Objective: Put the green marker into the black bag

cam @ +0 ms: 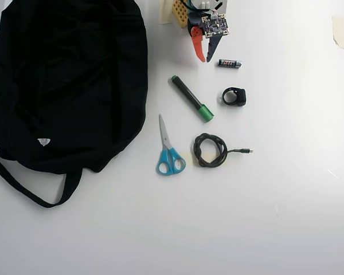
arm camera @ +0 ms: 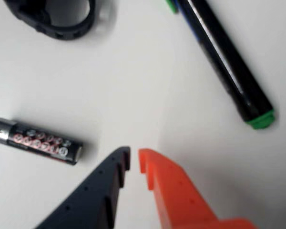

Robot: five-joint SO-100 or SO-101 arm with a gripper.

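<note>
Two fingers of the hand (arm camera: 134, 160), one black and one orange, fill the bottom of the wrist view, tips close together with only a thin gap and nothing between them. The green marker (arm camera: 224, 62) lies diagonally at the upper right on the white tabletop (arm camera: 148, 86), one green end lowest and apart from the orange finger. A battery (arm camera: 35, 141) lies at the left, and a black ring-shaped object (arm camera: 57, 19) sits at the top left.

In the overhead view the hand (cam: 205, 57) hangs near the top edge, empty, with the battery (cam: 230, 63) just to its right. The green marker (cam: 191, 98) rests below it, between the black bag (cam: 69, 80) at the left and the black ring-shaped object (cam: 234, 96). Scissors (cam: 168, 150) and a coiled cable (cam: 211, 150) lie lower down.

The step in hand appears to be the approach, with the marker not yet grasped. The next move likely calls for spreading the fingers, coming down across the barrel, then closing.
</note>
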